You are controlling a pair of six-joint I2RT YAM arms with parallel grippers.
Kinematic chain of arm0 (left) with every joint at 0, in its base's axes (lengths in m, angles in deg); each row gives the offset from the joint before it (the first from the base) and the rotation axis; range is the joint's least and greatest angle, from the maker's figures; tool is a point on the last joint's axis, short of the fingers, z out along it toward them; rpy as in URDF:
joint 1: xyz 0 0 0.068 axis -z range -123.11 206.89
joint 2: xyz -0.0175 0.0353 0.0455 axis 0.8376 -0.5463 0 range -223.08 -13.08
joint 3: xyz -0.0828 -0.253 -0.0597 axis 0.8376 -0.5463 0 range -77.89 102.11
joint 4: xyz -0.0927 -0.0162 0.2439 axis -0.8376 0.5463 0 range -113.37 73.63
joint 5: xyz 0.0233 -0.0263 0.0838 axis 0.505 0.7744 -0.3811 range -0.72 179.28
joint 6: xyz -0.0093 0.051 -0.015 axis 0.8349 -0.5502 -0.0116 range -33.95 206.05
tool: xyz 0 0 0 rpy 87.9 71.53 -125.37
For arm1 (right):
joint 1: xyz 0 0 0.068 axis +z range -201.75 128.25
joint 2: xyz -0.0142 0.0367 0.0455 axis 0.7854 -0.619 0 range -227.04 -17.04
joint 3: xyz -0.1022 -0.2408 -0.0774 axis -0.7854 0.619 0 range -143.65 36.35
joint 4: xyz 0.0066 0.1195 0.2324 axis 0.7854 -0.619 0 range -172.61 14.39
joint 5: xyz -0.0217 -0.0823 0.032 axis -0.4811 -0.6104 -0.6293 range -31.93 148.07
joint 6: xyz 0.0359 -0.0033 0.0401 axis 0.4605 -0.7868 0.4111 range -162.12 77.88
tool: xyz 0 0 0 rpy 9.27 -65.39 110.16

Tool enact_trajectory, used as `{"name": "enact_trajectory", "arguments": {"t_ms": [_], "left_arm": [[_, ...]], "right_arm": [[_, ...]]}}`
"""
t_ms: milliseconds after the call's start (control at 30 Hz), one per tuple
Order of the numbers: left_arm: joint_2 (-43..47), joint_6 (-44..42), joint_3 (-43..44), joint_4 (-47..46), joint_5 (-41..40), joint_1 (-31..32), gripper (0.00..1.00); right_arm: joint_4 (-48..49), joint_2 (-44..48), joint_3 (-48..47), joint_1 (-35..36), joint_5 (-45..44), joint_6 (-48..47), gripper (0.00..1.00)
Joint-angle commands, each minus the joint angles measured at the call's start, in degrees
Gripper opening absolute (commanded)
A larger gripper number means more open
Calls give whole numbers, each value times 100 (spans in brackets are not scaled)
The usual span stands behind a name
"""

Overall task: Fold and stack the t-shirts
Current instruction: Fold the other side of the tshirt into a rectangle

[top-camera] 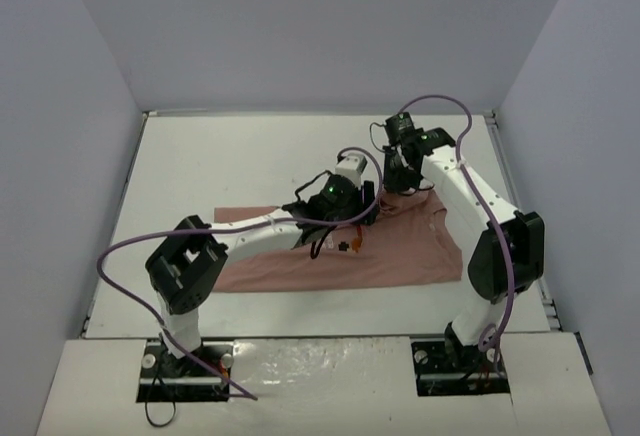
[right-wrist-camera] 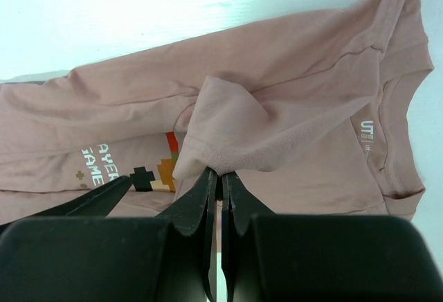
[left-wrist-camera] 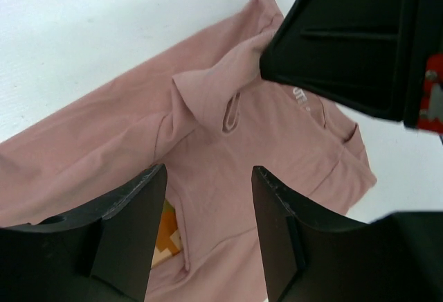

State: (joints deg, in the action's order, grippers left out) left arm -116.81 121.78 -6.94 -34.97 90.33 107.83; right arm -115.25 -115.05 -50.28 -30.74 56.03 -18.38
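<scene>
The dusty-pink t-shirt lies spread on the white table, partly folded lengthwise. My right gripper is shut on the hem of a sleeve and holds it lifted above the shirt body, near the collar; in the top view it is over the shirt's far edge. My left gripper is open and empty, hovering over the shirt next to the orange chest graphic; in the top view it is just left of the right gripper. White lettering shows beside the graphic.
The white table is walled by pale panels at the left, back and right. The right gripper's body hangs close over the left gripper. A left finger shows in the right wrist view.
</scene>
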Motion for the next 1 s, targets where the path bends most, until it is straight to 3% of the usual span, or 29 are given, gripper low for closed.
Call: {"name": "enact_trajectory", "arguments": {"t_ms": [0, 667, 967], "left_arm": [[-133, 401, 419, -493, -648, 174, 49], [-837, 874, 1149, -450, -1819, 391, 48], [-1014, 1052, 1138, -319, -1891, 391, 32]], "right_arm": [[-91, 22, -378, -27, 76, -72, 0], [-95, 36, -381, -27, 151, -63, 0], [-88, 121, -341, -36, 110, -39, 0]]}}
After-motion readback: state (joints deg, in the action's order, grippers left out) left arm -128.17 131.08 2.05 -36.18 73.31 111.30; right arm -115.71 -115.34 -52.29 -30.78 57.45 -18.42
